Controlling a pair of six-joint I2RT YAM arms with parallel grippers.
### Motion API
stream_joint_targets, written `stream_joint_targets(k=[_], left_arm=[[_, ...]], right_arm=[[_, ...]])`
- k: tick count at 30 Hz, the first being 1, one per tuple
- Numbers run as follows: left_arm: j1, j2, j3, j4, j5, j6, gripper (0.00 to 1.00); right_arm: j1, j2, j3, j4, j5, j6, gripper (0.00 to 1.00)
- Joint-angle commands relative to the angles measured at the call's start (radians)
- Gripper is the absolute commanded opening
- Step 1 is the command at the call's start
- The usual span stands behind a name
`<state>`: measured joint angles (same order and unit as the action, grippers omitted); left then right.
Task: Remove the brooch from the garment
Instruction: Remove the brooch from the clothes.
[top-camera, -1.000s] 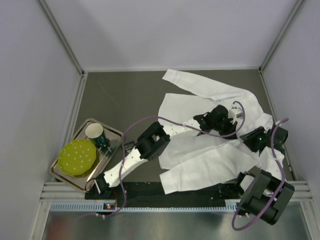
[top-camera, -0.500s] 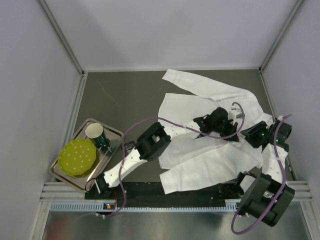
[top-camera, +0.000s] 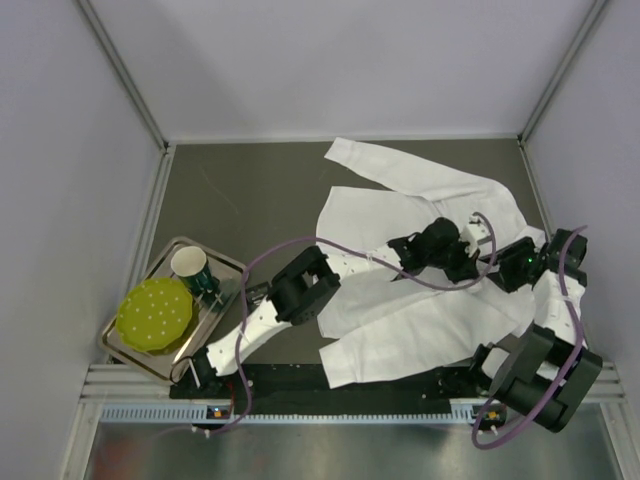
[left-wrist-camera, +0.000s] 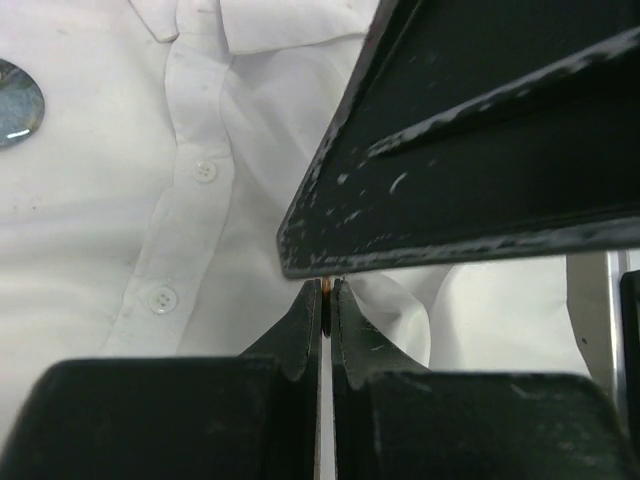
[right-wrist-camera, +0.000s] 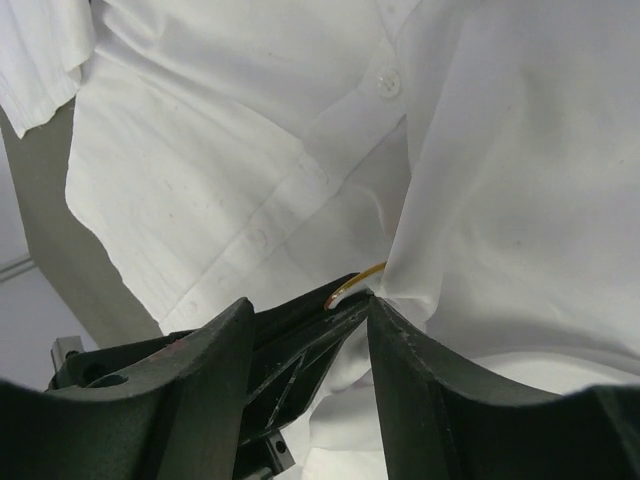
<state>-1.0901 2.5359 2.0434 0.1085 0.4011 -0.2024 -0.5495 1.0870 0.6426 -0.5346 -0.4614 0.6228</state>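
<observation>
Brooch (right-wrist-camera: 355, 281): visible only as a thin curve of gold wire, caught in a fold of the garment (top-camera: 400, 200) and pinched at the tip of the left gripper (left-wrist-camera: 326, 296). Left jaws pressed together on the wire, only a hairline between the pads. Right gripper (right-wrist-camera: 310, 312): jaws spread fairly wide, gripping nothing, straddling the left gripper's tip and the wire, one finger touching the bunched cloth. Crosses just above the pinch as a broad black bar in the left wrist view. Garment: white collared shirt, spread buttons-up over the right half of the dark table (top-camera: 250, 190), one sleeve reaching toward the far edge, another lying along the near edge. Both grippers meeting on its right side, near the collar. Round blue-grey disc (left-wrist-camera: 12, 102) lying on the cloth beside the button placket (left-wrist-camera: 190, 230), well apart from the pinch. Tray (top-camera: 232, 268) at the table's left, apart from the shirt, holding a green dotted plate (top-camera: 153, 313) and a cup (top-camera: 189, 264).
</observation>
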Motion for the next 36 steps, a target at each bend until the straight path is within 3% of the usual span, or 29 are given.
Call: stream_joint_targets(k=[1,12,36], left_arm=[[-0.017,-0.092,0.0,0.05,-0.047,0.147,0.0],[-0.039,-0.127,-0.043,0.077,-0.103,0.187,0.0],[-0.05,-0.105,0.012,0.025,-0.005,0.176,0.0]], right_arm=[[0.008,0.031,0.052,-0.044,-0.054,0.038,0.5],[0.008,0.039,0.04,-0.039,-0.005,0.028,0.49],[0.008,0.05,0.037,0.042,-0.043,0.069,0.34]])
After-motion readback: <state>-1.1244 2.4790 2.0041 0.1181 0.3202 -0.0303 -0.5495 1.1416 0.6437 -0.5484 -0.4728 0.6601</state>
